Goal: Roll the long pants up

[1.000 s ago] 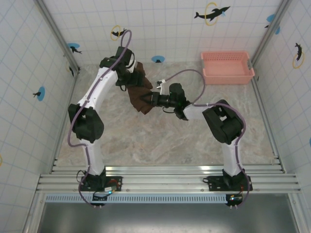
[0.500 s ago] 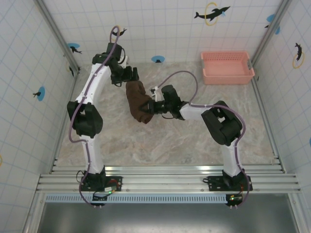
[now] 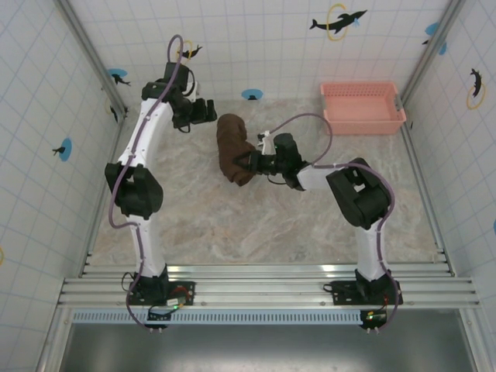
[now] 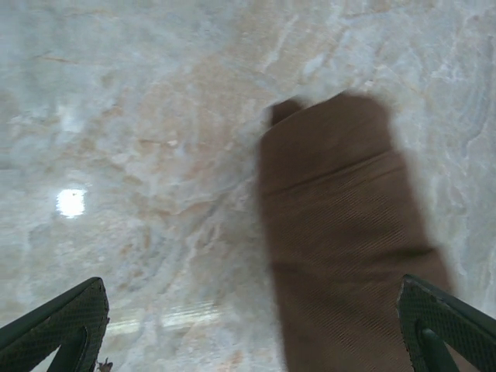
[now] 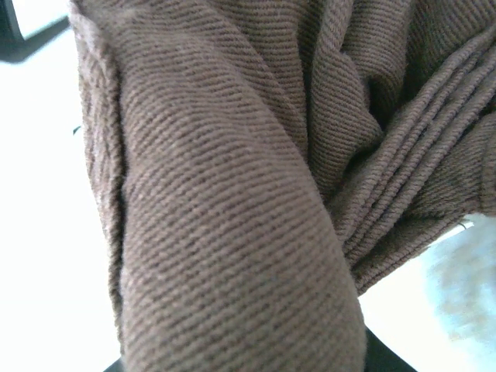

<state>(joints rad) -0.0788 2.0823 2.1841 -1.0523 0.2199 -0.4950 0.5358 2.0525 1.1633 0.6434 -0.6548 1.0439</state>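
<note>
The long pants (image 3: 234, 147) hang as a dark brown rolled bundle above the marble table, back of centre. My right gripper (image 3: 253, 163) reaches in from the right and is shut on the bundle's near right edge. In the right wrist view the ribbed brown cloth (image 5: 232, 217) presses right up against the camera and hides the fingers. My left gripper (image 3: 206, 111) hovers to the left of the bundle, apart from it. Its fingers (image 4: 66, 325) stand wide open over bare table, with the end of the pants (image 4: 341, 232) toward the right finger.
A pink plastic basket (image 3: 363, 107) stands at the back right against the tiled wall. Marble table (image 3: 256, 225) stretches bare in front of the bundle, between the two arm bases. Tiled walls close off the left, right and back.
My left gripper has drawn back a little to the left. The bundle, held by the right gripper, has shifted right and toward the back.
</note>
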